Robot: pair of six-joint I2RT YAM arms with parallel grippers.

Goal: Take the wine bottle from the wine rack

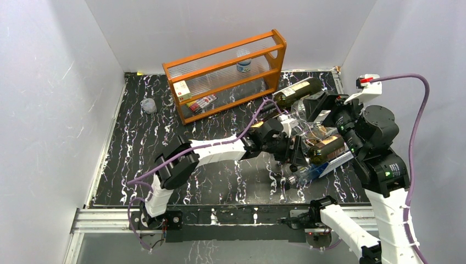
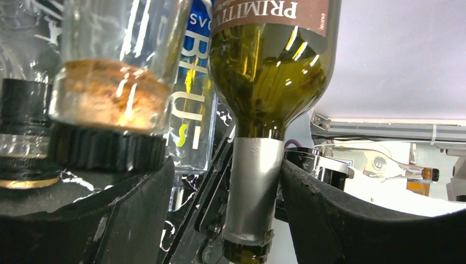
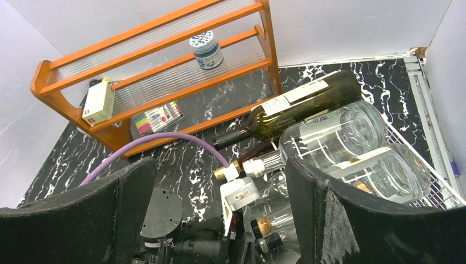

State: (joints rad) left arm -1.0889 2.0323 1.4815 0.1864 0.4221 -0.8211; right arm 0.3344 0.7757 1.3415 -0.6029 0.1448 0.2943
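Note:
The white wire wine rack (image 1: pixel 342 160) sits at the table's right and holds several bottles lying down; its grid also shows in the right wrist view (image 3: pixel 435 184). A green wine bottle with a tan label (image 1: pixel 325 147) lies in it. In the left wrist view its body (image 2: pixel 269 71) is close up. Its silver-foiled neck (image 2: pixel 254 187) lies between the fingers of my left gripper (image 2: pixel 225 168). The right finger (image 2: pixel 329 214) touches the neck and the left finger stands apart. My left gripper (image 1: pixel 294 154) is open. My right gripper (image 1: pixel 325 107) (image 3: pixel 220 162) hovers above the rack, open and empty.
A dark bottle with a white label (image 1: pixel 297 91) (image 3: pixel 308 102), clear bottles (image 3: pixel 335 132) and a corked clear bottle (image 2: pixel 110 93) share the rack. An orange wooden shelf (image 1: pixel 225 74) at the back holds a jar (image 1: pixel 244 65), a box and markers. A small clear cup (image 1: pixel 149 105) stands at left.

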